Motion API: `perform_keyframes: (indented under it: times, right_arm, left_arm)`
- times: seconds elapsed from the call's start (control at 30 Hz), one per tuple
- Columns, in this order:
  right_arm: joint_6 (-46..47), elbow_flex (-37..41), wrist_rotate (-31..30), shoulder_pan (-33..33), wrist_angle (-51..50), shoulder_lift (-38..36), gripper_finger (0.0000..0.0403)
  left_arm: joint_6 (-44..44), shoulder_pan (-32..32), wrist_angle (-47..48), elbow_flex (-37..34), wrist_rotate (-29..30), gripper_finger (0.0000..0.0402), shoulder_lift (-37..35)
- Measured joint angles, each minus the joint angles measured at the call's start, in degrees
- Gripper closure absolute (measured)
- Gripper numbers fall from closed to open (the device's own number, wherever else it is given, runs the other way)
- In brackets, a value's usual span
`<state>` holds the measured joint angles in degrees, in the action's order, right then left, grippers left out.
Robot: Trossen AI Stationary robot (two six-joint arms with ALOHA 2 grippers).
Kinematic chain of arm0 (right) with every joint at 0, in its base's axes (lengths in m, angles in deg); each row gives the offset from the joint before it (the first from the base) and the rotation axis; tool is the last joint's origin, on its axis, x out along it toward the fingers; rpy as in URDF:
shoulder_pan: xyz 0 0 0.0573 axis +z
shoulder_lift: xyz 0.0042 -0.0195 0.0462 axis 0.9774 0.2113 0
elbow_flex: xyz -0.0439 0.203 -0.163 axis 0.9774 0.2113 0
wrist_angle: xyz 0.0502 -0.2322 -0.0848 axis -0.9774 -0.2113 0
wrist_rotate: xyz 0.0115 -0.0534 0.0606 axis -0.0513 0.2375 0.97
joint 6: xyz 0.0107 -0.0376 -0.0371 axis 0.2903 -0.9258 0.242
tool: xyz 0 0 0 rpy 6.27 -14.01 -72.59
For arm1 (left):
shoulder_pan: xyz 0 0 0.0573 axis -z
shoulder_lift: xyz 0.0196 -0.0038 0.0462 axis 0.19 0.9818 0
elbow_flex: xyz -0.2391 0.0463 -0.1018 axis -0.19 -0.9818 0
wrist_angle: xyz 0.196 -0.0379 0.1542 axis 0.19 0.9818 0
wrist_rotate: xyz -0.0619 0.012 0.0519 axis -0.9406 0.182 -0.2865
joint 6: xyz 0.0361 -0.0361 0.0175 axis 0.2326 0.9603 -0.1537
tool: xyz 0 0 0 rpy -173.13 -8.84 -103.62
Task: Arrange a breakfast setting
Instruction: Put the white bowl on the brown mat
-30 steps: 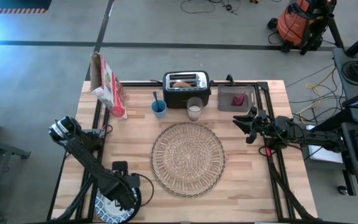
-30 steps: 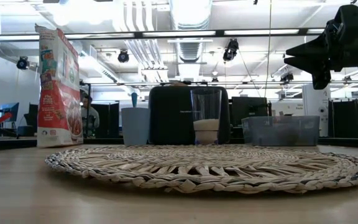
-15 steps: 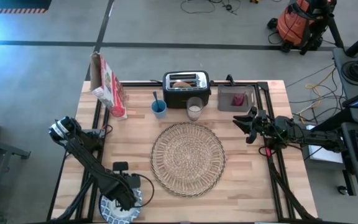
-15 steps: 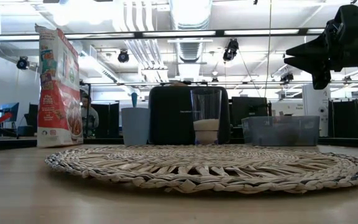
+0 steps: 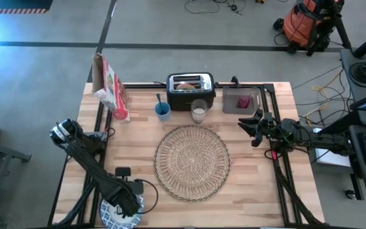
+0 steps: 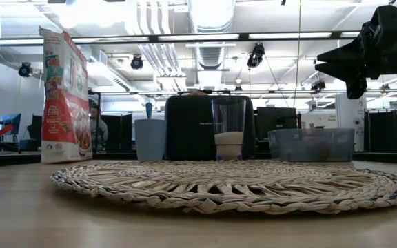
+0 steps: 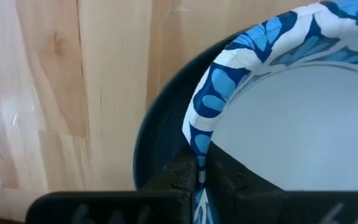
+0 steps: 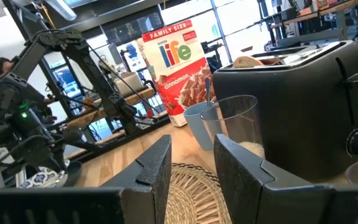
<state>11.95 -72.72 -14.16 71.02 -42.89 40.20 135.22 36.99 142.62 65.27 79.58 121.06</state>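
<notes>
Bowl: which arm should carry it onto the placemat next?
Left. Its pincer is already shut on the blue-and-white bowl rim, over the dark teal plate at the table's front-left corner. The right pincer hangs open on the placemat's far side, holding nothing.

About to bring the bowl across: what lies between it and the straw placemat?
In the high view, only bare wood separates the bowl, pinched at its rim by the left gripper, from the placemat; the gripper's cable loops nearby.

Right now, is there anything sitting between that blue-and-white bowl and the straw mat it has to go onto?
Nothing visible: the left claw grips the bowl rim, with bare table up to the mat.
</notes>
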Motion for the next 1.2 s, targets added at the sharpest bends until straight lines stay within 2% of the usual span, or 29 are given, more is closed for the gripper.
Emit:
perform_keyframes:
  times: [0.33, 0.57, 0.7, 0.9, 1.2]
  right_arm:
    - [0.0, 0.0, 0.0, 0.0, 0.0, 0.0, 0.0291]
    - [0.0, 0.0, 0.0, 0.0, 0.0, 0.0, 0.0291]
    - [0.0, 0.0, 0.0, 0.0, 0.0, 0.0, 0.0291]
    - [0.0, 0.0, 0.0, 0.0, 0.0, 0.0, 0.0291]
    - [0.0, 0.0, 0.0, 0.0, 0.0, 0.0, 0.0291]
  left_arm:
    - [-3.0, -4.5, 8.2, 8.1, 0.7, 0.0398, -0.3]
    - [-11.9, -10.3, 9.5, 11.9, 0.8, 0.0398, -0.5]
    - [-17.7, -14.5, 9.3, 14.3, 5.1, 0.0398, -0.5]
    - [-24.6, -22.0, 5.1, 16.4, 12.0, 0.0398, -0.6]
    - [-32.4, -32.0, -2.9, 16.3, 12.2, 0.0398, 1.2]
